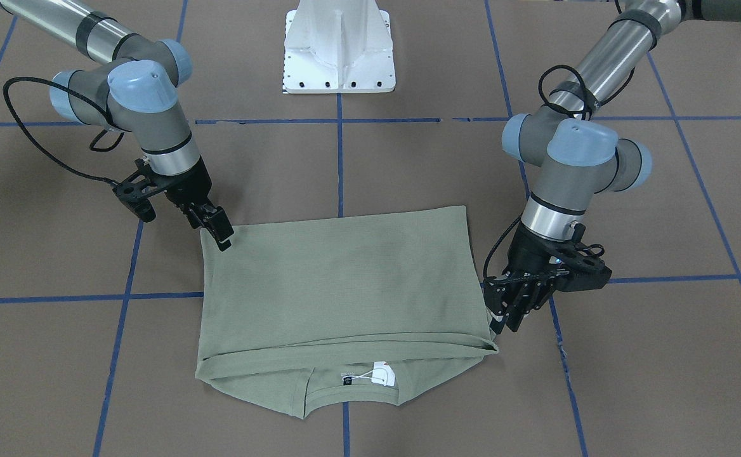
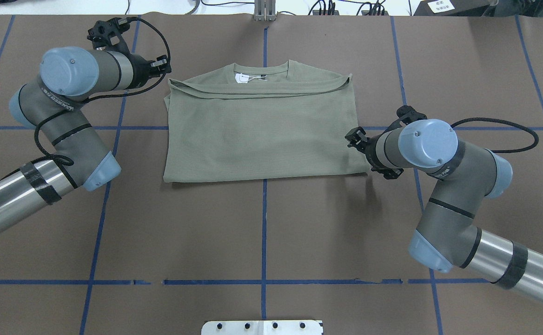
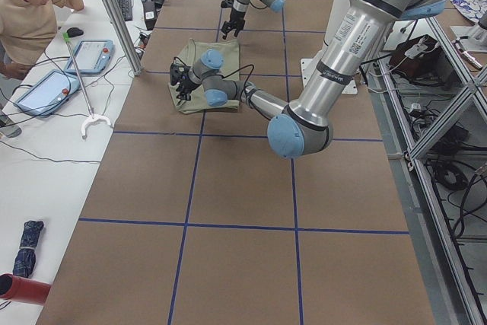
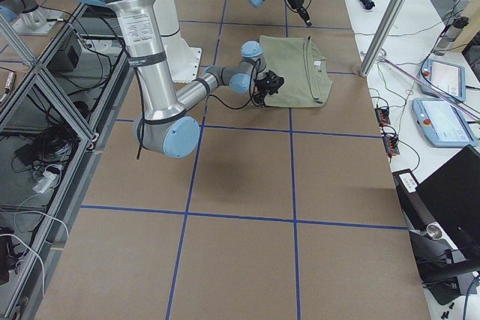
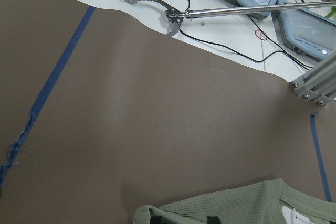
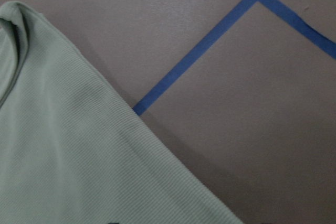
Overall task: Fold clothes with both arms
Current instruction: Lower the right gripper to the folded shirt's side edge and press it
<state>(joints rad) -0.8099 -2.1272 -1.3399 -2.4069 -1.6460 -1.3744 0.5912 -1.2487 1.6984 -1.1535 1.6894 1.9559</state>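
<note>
The sage-green shirt (image 1: 345, 285) lies flat on the brown table, folded in half. Its collar and white hang tag (image 1: 383, 373) (image 2: 242, 78) show at the far edge from the robot. My left gripper (image 1: 507, 324) hangs just off the shirt's far left corner (image 2: 163, 65), its fingers spread and nothing between them. In the left wrist view the shirt's corner (image 5: 247, 205) and collar show at the bottom. My right gripper (image 1: 215, 231) sits at the shirt's near right corner (image 2: 353, 137), open, its tips right at the cloth edge. The right wrist view holds just that shirt edge (image 6: 63, 145).
The white pedestal base (image 1: 339, 51) stands at the robot's side of the table. Blue tape lines (image 2: 264, 223) cross the brown surface. Beyond the far edge, a white bench holds teach pendants (image 3: 87, 55) and a grabber tool (image 5: 173, 14). A person (image 3: 30, 13) sits there.
</note>
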